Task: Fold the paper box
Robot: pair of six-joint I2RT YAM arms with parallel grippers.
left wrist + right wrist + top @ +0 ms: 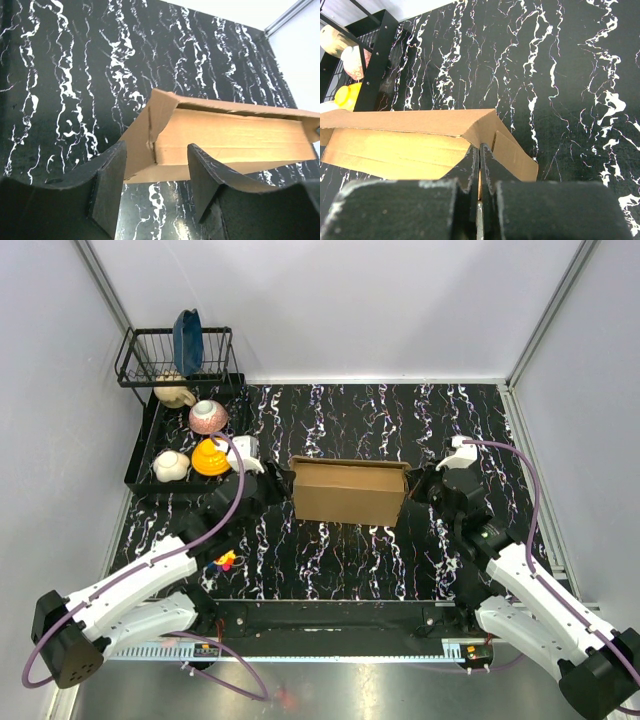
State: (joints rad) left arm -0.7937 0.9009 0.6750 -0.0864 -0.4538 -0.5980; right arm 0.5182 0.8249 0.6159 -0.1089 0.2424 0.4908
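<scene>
Two arms reach in from the near edge and meet the paper box (350, 492) end-on, one at each short side, both wrists low and stretched forward over the black marbled table (400, 415). The box stands near the middle of the table, its long side facing the arm bases and its top open. The left gripper (156, 172) has its jaws about half open, the box's left corner framed between the fingers (107, 192). I cannot tell whether either pad touches the cardboard. The right gripper (479, 167) is closed to a thin slit, pinching the edge of the right end flap. Behind the box, marbled tabletop runs back to the rear wall, and another strip lies between the box and the bases. To the left, just beyond the left wrist, a black dish rack (140, 455) holds bowls. A small colourful object (226, 560) lies beside the left forearm.
</scene>
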